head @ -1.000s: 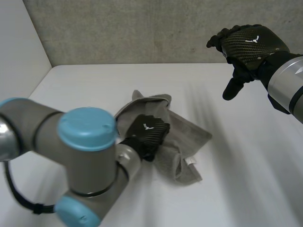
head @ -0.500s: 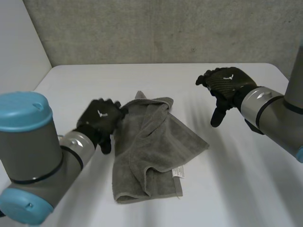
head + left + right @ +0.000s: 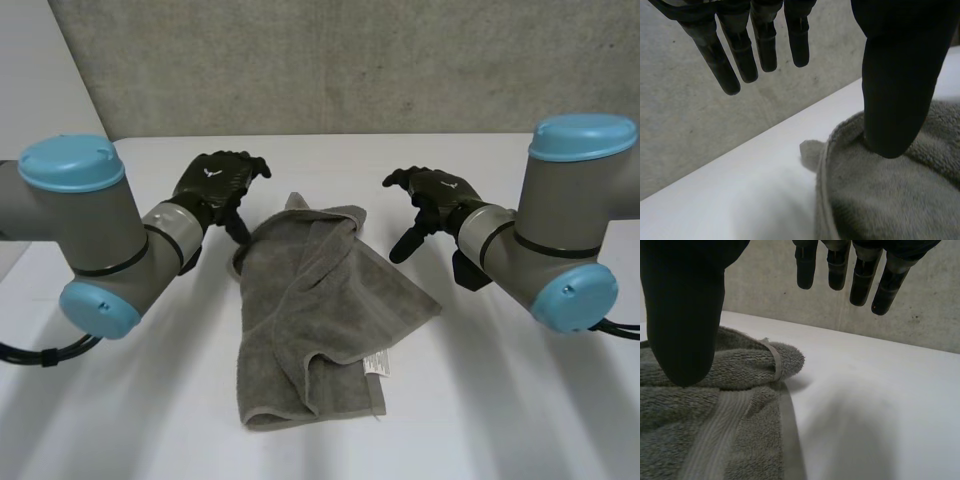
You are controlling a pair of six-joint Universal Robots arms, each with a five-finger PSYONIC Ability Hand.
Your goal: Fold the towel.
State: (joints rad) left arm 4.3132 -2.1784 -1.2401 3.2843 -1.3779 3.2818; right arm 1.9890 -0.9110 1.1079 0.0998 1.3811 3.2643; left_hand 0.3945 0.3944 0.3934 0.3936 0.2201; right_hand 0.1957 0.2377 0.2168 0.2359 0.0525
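The towel [image 3: 320, 310] sits rumpled mid-frame on the worktop [image 3: 520, 400], left hand [image 3: 215, 185] at its upper left and right hand [image 3: 430, 195] at its upper right, both spread and holding nothing, so I'd pinch each far corner firmly, then pull it flat before folding.

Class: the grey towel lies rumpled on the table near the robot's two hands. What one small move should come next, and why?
Probably lower both hands to the far edge of the towel and pinch it. The left hand and right hand are open on either side of that end, gripping nothing, while the towel lies rumpled on the table, so it must be gripped before any neat fold.
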